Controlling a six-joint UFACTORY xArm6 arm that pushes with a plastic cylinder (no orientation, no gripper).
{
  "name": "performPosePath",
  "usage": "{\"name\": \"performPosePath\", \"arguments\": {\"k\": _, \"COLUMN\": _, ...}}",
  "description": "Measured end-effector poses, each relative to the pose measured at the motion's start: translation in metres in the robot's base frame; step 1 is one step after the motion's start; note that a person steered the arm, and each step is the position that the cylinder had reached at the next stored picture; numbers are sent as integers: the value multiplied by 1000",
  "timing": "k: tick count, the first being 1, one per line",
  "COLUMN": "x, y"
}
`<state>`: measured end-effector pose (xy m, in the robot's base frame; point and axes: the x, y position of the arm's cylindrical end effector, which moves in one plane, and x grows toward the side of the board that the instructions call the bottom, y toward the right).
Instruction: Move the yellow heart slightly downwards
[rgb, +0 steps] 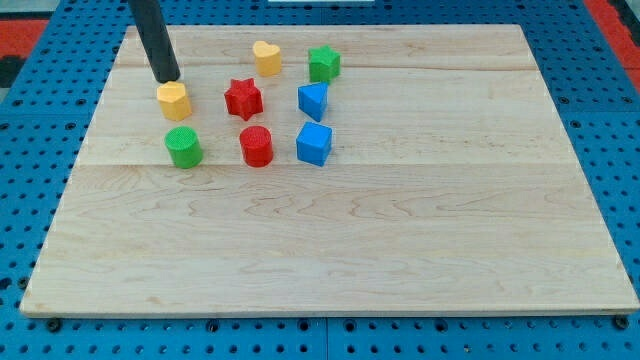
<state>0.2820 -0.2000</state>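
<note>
Nearest to the camera was the bare front part of the wooden surface (330, 250); all blocks stood in the far left part of it. Closest among them was a row of three: a green cylinder (184, 147), a red cylinder (256, 146) and a blue cube (314, 143), from the left edge toward the middle. Behind this row stood a yellow block (174, 100) of faceted shape, a red star (242, 98) and a second blue block (313, 100). Near the far edge stood the yellow heart (266, 57), and just to its right a green star (323, 63). The heart was apart from the red star in front of it.

The robot had no end effector that opens or closes, only a dark rod, so no such state could be told. The tip (168, 79) was at the far side of the faceted yellow block, touching it or nearly so, and well apart from the yellow heart, toward the far left corner.
</note>
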Motion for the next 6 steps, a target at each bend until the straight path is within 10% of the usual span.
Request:
{"name": "performPosePath", "arguments": {"k": 1, "x": -67, "y": 48}}
{"name": "performPosePath", "arguments": {"k": 3, "x": -63, "y": 173}}
{"name": "performPosePath", "arguments": {"k": 6, "x": -35, "y": 129}}
